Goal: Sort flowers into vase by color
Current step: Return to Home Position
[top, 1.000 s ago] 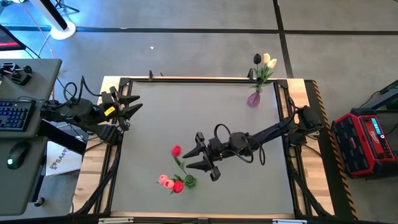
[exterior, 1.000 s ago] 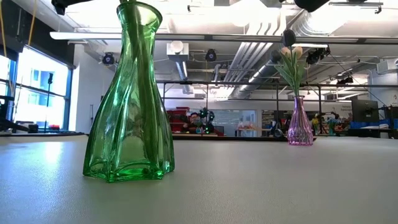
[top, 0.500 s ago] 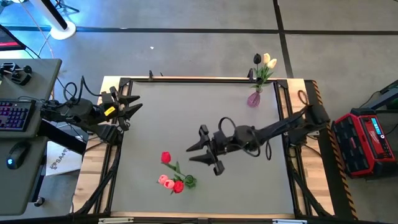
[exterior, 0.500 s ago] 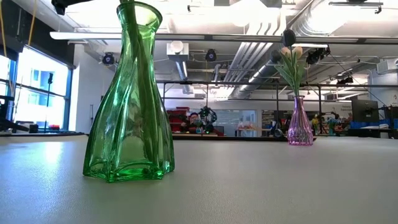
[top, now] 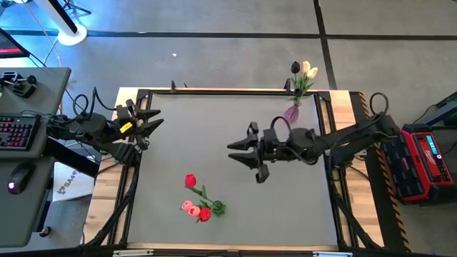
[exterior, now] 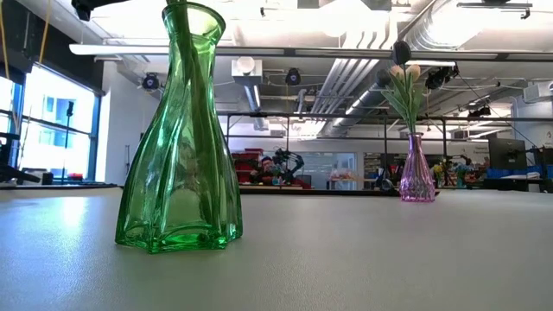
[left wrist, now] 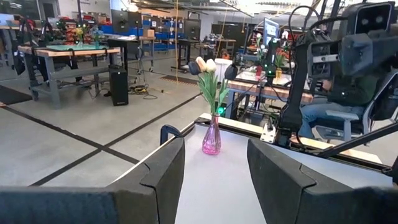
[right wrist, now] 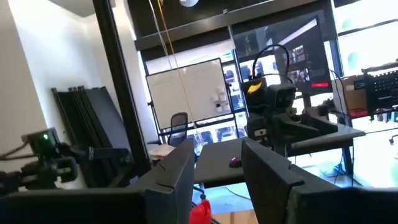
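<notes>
The right gripper hangs above the table, a little right of centre and pointing left. Its two fingers are partly open with nothing between them, and its own wrist view shows the same empty gap. The left gripper waits at the table's left edge, its fingers likewise apart and holding nothing. The green vase stands close to the near edge, left of centre. It holds four flowers: a red tulip leaning out toward the far left, and two pink tulips and a second red tulip drooping to the vase's left. From table height, green stems show inside the neck of the green vase. The pink vase stands at the far right corner, well apart from both grippers, with a near-black tulip and cream tulips upright in it. Marks that could carry writing are a yellow tag on the left arm, a white label on the red tool case on the floor to the right, and a printed sheet left of the table. None is large enough to read.
</notes>
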